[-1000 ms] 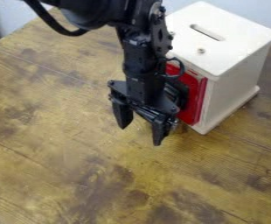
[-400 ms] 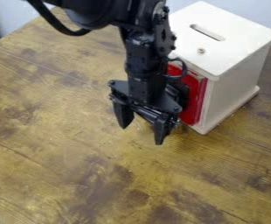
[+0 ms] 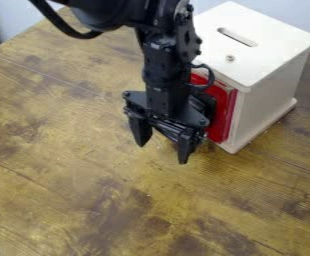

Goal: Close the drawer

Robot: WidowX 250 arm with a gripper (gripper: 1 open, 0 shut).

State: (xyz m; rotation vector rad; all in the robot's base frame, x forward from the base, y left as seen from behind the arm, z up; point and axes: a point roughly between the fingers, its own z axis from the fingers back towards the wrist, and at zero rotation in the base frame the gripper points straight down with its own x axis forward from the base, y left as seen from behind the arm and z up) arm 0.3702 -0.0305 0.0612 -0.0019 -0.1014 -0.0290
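Observation:
The red drawer (image 3: pixel 217 112) shows as a narrow red face on the front of a pale wooden cube (image 3: pixel 258 70) at the upper right; most of it is hidden behind my arm, so its handle does not show. My black gripper (image 3: pixel 162 140) hangs just in front of the drawer's face, fingers pointing down at the table and spread open with nothing between them. Whether the gripper body touches the drawer cannot be told from this view.
The cube has a slot (image 3: pixel 237 37) in its top. A worn brown wooden tabletop (image 3: pixel 78 190) spreads to the left and front. The black arm (image 3: pixel 118 15) comes in from the upper left.

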